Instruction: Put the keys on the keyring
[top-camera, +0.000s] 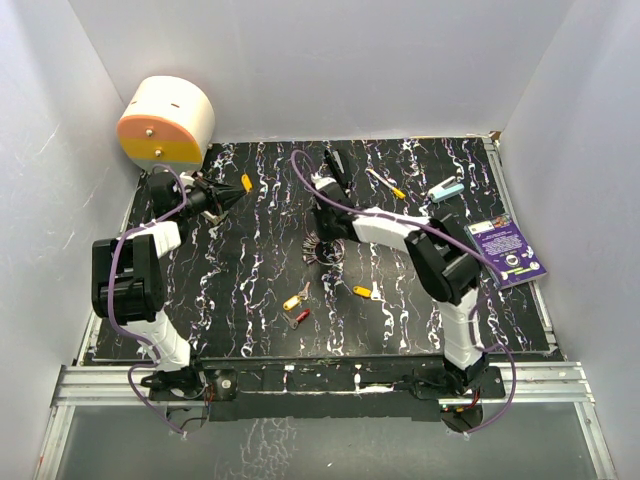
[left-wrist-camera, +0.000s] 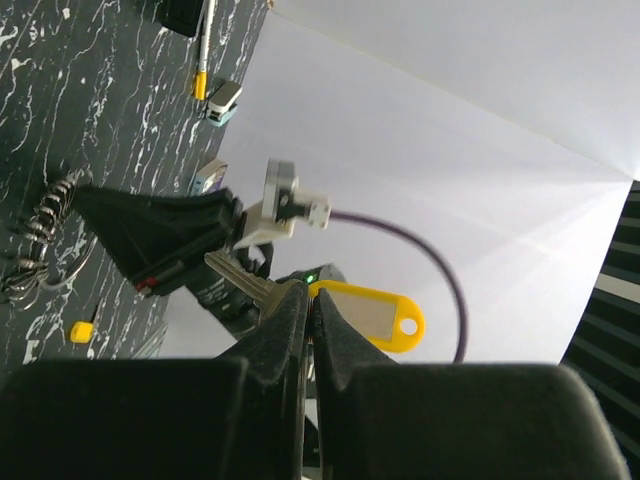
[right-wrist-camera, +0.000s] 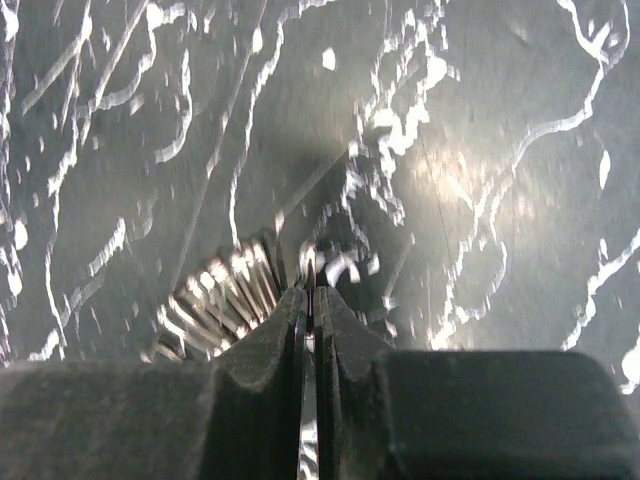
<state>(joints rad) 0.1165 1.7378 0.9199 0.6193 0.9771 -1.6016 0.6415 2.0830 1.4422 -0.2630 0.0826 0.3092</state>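
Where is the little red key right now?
Top view: the small red-headed key lies on the black marbled table, middle front, just beside a yellow-headed key.

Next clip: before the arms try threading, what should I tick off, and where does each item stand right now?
1. Key in hand: ok. The left gripper is shut on the yellow-tagged key, with the blade sticking out.
2. Ring held: ok. The right gripper is shut on the keyring.
3. Key at the ring: not ok. The top view shows them well apart.
4. Ring's split pried open: cannot tell.
5. Other keys threaded: not ok. A red key and two yellow keys lie loose on the mat.
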